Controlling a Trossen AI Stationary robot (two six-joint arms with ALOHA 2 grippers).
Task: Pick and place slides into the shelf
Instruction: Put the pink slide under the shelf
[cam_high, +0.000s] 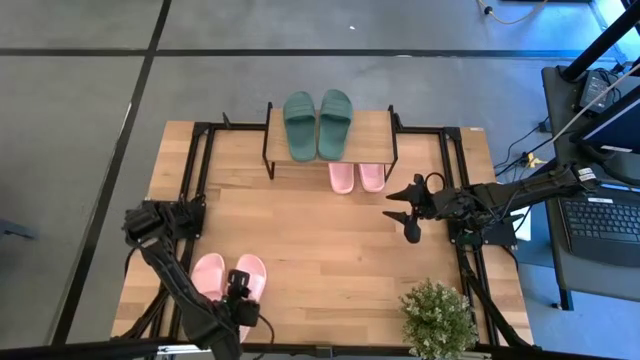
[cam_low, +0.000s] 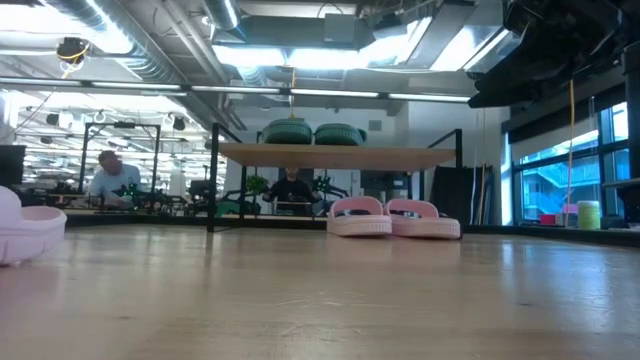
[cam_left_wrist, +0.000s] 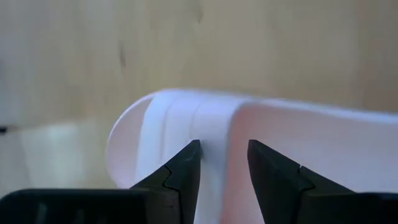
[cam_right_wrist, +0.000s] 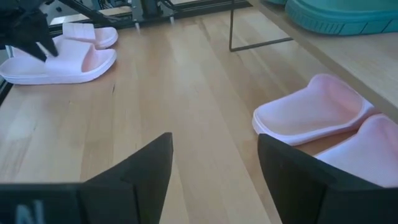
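Observation:
The shelf (cam_high: 372, 124) stands at the table's far edge, and its plank shows in the low view (cam_low: 330, 156). A dark green pair of slides (cam_high: 318, 124) lies on top. One pink pair (cam_high: 357, 177) rests on the table under it, ends sticking out toward the near side (cam_low: 394, 218). A second pink pair (cam_high: 228, 276) lies near the table's near left corner. My left gripper (cam_high: 240, 289) is open above the middle of that pair's right slide (cam_left_wrist: 186, 124). My right gripper (cam_high: 405, 212) is open in the air, right of the shelf's pink pair (cam_right_wrist: 323, 112). My left gripper comes from above, pointing down, at the middle of the right pink slide (cam_left_wrist: 214, 134). Its two fingers (cam_left_wrist: 186, 168) stand on either side of a strip of that slide. I cannot tell whether they touch it.
A potted plant (cam_high: 437, 318) stands at the table's near right corner. Black frame rails (cam_high: 462, 255) run along the table's left and right sides. A laptop (cam_high: 600, 225) sits beyond the right edge. Bare wood lies between the two pink pairs. People sit in the room behind (cam_low: 112, 178).

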